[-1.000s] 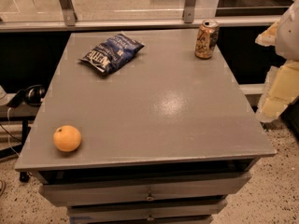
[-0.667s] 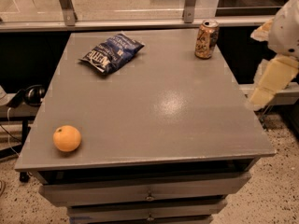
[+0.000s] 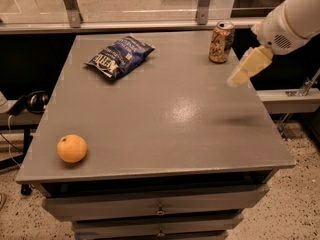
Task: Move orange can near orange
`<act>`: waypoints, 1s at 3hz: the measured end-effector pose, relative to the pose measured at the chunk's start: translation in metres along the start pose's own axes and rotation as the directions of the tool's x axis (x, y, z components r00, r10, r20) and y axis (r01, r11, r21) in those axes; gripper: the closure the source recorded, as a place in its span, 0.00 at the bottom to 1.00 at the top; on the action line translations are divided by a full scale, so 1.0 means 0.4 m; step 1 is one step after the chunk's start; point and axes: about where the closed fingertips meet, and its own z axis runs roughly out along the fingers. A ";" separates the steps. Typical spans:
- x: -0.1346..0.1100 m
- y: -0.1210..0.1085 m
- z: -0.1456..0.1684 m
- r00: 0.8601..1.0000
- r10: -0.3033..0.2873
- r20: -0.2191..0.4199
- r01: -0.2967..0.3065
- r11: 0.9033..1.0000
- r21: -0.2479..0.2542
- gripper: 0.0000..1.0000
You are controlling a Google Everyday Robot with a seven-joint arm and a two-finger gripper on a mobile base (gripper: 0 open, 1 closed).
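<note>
1. The orange can (image 3: 221,43) stands upright near the far right corner of the grey surface (image 3: 165,114); its body is orange-gold with dark script lettering that is too small to read; its silver top faces up.
2. The orange (image 3: 72,148) sits near the front left corner of the surface; it is round, with a bright highlight on its skin; it lies well apart from the can, diagonally across the surface.
3. The gripper (image 3: 237,77), cream-coloured, hangs at the end of a white arm (image 3: 295,19) that enters from the upper right; it points down and to the left, just beside the can on the can's right and a little nearer the camera; it is apart from the can and holds nothing; it is spread wide open.
4. A faint dark shadow (image 3: 240,120) lies on the surface below the gripper, near the right edge.
5. A dark blue crisp bag (image 3: 120,57) lies flat towards the far left of the surface; white lettering on it appears to read "Kettle"; the smaller print is illegible.
6. Drawer fronts (image 3: 160,211) with small pulls show under the front edge of the surface; a speckled floor (image 3: 300,204) lies below on the right.
</note>
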 end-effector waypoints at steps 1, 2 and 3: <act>-0.022 -0.111 0.097 0.992 0.096 0.082 -0.103 0.991 0.082 0.00; -0.048 -0.172 0.159 0.966 0.184 0.180 -0.208 0.970 0.126 0.00; -0.086 -0.224 0.206 0.918 0.265 0.295 -0.321 0.934 0.157 0.00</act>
